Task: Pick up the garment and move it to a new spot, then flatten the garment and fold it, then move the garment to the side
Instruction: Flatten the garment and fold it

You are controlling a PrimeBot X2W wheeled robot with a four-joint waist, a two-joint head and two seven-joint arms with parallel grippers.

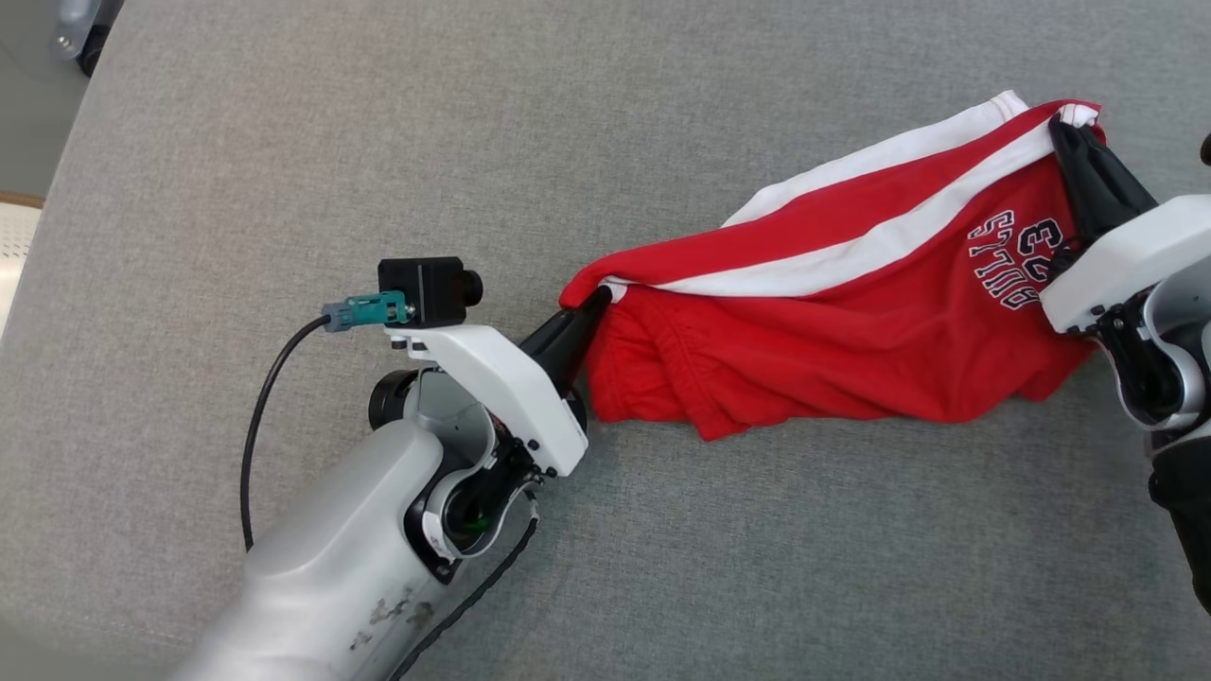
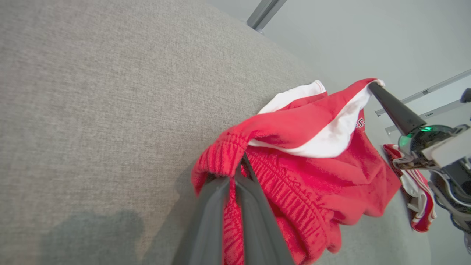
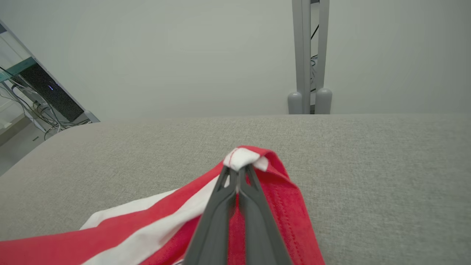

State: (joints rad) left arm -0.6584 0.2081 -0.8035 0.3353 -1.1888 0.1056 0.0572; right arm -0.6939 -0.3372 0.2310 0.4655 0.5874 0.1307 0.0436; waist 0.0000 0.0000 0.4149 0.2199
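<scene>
The garment (image 1: 833, 312) is a pair of red shorts with white side stripes and navy lettering, stretched between my two grippers above the grey surface. My left gripper (image 1: 598, 298) is shut on the elastic waistband at the garment's left end; in the left wrist view the garment (image 2: 294, 173) bunches around that left gripper (image 2: 241, 165). My right gripper (image 1: 1064, 128) is shut on the hem corner at the far right. The right wrist view shows the right gripper (image 3: 238, 170) pinching a white and red tip of the garment (image 3: 257, 206).
A wide grey fabric-covered surface (image 1: 473, 113) lies under everything, its left edge rounding off toward the floor (image 1: 19, 95). A metal post (image 3: 308, 55) stands beyond the far edge. Another red and white cloth (image 2: 415, 187) hangs past the surface's edge.
</scene>
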